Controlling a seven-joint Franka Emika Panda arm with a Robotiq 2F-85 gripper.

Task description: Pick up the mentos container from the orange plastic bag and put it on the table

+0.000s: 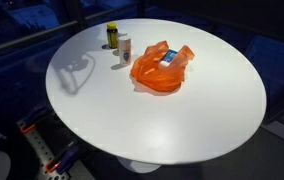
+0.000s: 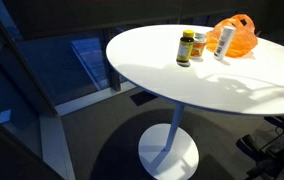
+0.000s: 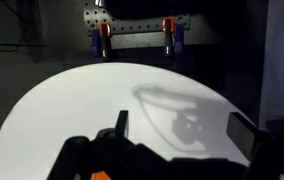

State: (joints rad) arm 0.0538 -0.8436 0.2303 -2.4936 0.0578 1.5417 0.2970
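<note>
An orange plastic bag (image 1: 157, 72) lies on the round white table (image 1: 182, 120), and it also shows in an exterior view (image 2: 240, 36) at the table's far side. A blue and white container (image 1: 167, 56), apparently the mentos, lies on top of the bag. My gripper (image 3: 182, 135) shows only in the wrist view. It is open and empty, above bare tabletop (image 3: 72, 110), and its shadow falls on the table. The bag just shows at the bottom edge of the wrist view.
A yellow-capped bottle (image 1: 111, 35) and a white tube (image 1: 124, 48) stand beside the bag; they show too in an exterior view, the bottle (image 2: 186, 47) and the tube (image 2: 225, 40). The robot's base mount (image 3: 132, 35) stands past the table edge.
</note>
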